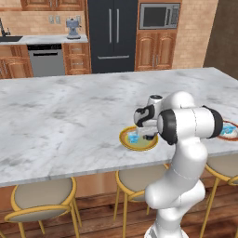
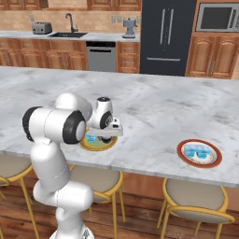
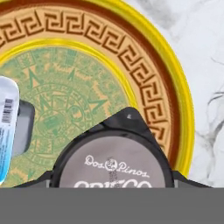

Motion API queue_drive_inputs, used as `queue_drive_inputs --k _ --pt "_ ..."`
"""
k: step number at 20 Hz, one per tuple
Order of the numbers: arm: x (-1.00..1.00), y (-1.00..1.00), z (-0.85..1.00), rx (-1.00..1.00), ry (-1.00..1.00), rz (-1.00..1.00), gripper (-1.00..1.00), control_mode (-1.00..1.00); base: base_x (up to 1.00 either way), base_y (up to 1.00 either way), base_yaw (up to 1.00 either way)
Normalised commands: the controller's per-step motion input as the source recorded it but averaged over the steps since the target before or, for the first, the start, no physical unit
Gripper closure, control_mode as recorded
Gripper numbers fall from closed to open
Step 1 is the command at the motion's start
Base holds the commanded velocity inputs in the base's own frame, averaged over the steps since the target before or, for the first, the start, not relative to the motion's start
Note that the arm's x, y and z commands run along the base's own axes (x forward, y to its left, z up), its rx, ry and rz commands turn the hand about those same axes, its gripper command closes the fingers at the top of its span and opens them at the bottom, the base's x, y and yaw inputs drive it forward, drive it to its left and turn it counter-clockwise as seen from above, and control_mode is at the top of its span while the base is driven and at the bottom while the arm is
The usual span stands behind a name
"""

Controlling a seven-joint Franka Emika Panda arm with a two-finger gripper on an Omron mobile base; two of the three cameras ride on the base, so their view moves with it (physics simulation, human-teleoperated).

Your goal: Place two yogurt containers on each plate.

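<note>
Gripper (image 3: 112, 186) clamped on the dark round cup (image 3: 113, 164), low over the golden-yellow plate (image 3: 144, 70) (blue-and-white tub (image 3: 6, 131) there) near the counter's (image 1: 56, 121) front edge.

Dark round cup (image 3: 114, 164): lower part cut off at 6 o'clock. Pale-blue tub (image 3: 7, 131): cropped at 9 o'clock. Red-rimmed plate (image 1: 231, 131): arm-hidden, edge-cut.

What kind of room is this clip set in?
A rendered home kitchen: a marble island counter with stools tucked under it, a dark fridge, a built-in microwave, and a sink along the back wall.
</note>
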Motion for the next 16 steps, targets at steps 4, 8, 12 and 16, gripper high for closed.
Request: queue_drive_inputs --k 4,8,12,16 --pt "0.00 0.00 -0.26 0.00 0.00 0.01 1.00 -1.00 0.00 0.00 0.00" --pt "0.00 0.00 -0.05 0.00 0.00 0.01 -1.00 -1.00 0.00 0.00 0.00" --pt "0.00 0.00 0.00 0.00 0.00 0.00 -1.00 -1.00 0.00 0.00 0.00" --pt "0.00 0.00 0.00 0.00 0.00 0.00 -1.00 -1.00 0.00 0.00 0.00"
